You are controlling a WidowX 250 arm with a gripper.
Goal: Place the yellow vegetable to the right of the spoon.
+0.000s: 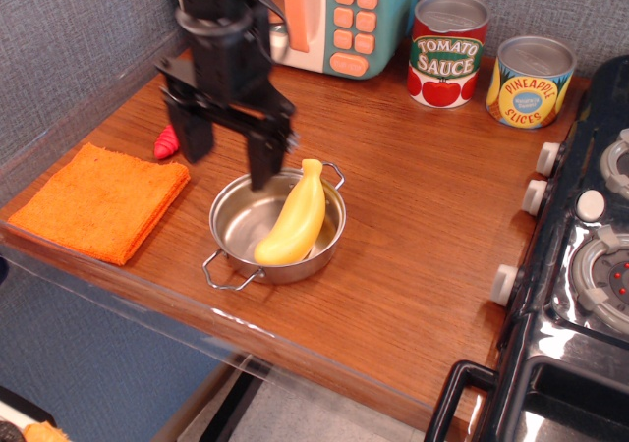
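Note:
The yellow vegetable (295, 218) is a glossy curved toy lying in a small silver pan (236, 228), its narrow tip up over the far rim. Of the spoon only the end of its red ribbed handle (165, 143) shows, behind my arm; its metal bowl is hidden. My black gripper (229, 167) hangs open and empty over the pan's left rim, its right finger (262, 162) just above the rim, left of the vegetable.
An orange cloth (98, 198) lies at the front left. A teal toy microwave (339, 15), a tomato sauce can (447, 49) and a pineapple slices can (531, 81) stand at the back. A black toy stove (580, 246) fills the right side.

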